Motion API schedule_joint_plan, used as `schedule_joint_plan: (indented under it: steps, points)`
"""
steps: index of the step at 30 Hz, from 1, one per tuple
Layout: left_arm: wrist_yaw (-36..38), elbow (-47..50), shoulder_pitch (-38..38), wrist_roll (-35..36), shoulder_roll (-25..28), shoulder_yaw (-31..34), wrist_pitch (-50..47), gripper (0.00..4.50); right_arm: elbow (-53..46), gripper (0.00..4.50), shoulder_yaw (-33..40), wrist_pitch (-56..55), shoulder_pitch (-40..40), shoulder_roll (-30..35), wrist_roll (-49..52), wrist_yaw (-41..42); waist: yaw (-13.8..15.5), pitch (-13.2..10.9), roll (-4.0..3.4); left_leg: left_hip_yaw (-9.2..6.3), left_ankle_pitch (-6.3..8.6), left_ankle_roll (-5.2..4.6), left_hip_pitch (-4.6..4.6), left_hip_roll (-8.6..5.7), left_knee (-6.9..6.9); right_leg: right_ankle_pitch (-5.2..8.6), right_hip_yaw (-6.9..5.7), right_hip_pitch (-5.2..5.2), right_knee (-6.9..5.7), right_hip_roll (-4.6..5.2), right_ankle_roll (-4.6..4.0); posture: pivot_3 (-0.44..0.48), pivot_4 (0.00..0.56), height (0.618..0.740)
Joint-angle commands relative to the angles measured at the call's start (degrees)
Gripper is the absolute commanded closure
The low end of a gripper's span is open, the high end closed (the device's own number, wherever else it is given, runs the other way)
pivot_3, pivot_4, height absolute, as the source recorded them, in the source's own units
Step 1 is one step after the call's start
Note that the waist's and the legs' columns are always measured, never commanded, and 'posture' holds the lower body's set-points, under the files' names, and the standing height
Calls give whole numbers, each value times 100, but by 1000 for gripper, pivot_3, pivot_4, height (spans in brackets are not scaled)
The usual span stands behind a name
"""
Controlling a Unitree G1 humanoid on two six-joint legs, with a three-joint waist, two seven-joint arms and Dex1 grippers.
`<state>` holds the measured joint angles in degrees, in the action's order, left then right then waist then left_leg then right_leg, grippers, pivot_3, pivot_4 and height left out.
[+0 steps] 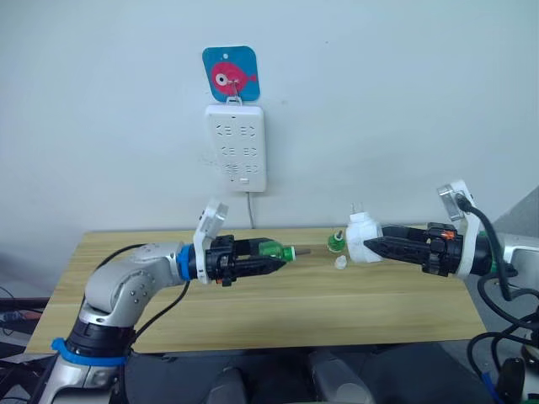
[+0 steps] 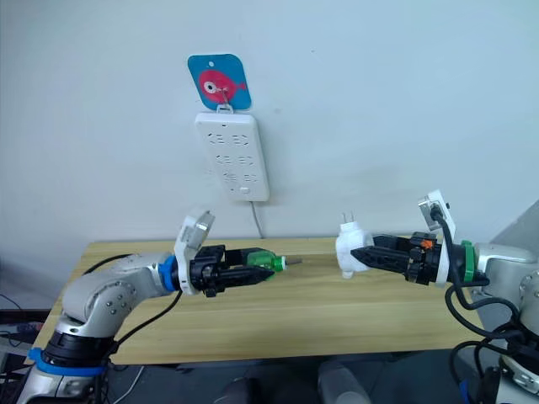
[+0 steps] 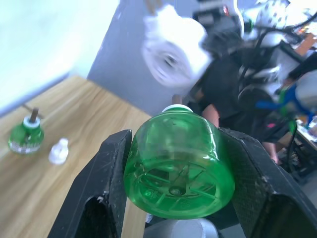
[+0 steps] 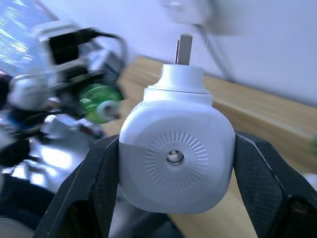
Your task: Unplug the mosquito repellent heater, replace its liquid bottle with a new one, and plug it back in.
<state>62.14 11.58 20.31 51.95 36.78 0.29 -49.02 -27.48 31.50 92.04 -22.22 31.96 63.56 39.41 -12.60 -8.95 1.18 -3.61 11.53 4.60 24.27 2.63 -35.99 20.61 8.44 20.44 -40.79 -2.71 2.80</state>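
Note:
My left gripper (image 1: pixel 276 254) is shut on a green liquid bottle (image 1: pixel 271 248), held sideways above the table with its wick end pointing right. Facing it, my right gripper (image 1: pixel 367 244) is shut on the white mosquito repellent heater (image 1: pixel 360 233), whose two prongs point up. A short gap separates the bottle's wick from the heater. In the left wrist view the bottle (image 3: pixel 178 168) sits between the fingers (image 3: pixel 109 173) with the heater (image 3: pixel 173 49) beyond. In the right wrist view the heater (image 4: pixel 176 153) shows its round vent hole.
A second green bottle (image 1: pixel 337 242) with a wick stands on the wooden table (image 1: pixel 253 311) near the back edge, a small white cap (image 1: pixel 341 263) beside it. A white power strip (image 1: pixel 237 147) hangs on the wall under a fish-shaped hook (image 1: pixel 231 74).

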Motion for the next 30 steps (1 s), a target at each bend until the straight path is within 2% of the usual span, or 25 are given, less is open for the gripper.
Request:
schedule_joint_plan:
  steps: [1, 6, 14, 24, 30]
  points:
    - [37, 62, 278, 402, 60, 255, -339, 2131, -78, 1547, 193, 39, -263, -268, 848, -560, -29, 1, -1, 0, 0, 0, 1, 0, 0, 0, 0, 2, -2, 0, 0, -236, 60, 733]
    - [22, 181, 393, 508, 85, 273, -542, 2131, 57, 1547, -116, -369, -347, -554, 1651, -1518, -64, 7, -2, -2, 0, 0, 6, 2, 4, 0, -2, 11, -7, -2, 0, -221, 58, 733]
    - [-129, 324, 416, 625, -19, 290, -663, 2131, 204, 1547, -860, -1299, -153, -161, 2812, -2591, -47, 10, -2, -4, 0, 0, 13, 1, 0, 0, -2, 16, -9, -1, 0, -208, 50, 733]
    - [-175, 281, 525, 613, -101, 239, -679, 2131, 128, 1547, -1572, -2224, 184, 697, 3635, -2917, -24, 15, 0, -6, -1, 0, 14, 2, -2, 0, -4, 16, -10, -1, 0, -211, 47, 733]
    - [-104, 319, 514, 593, -82, 169, -688, 2131, 60, 1547, -1836, -2636, 289, 978, 3874, -2958, -18, 23, 2, -7, -1, 0, 14, 2, -5, 0, -5, 16, -11, -1, 0, -211, 47, 733]
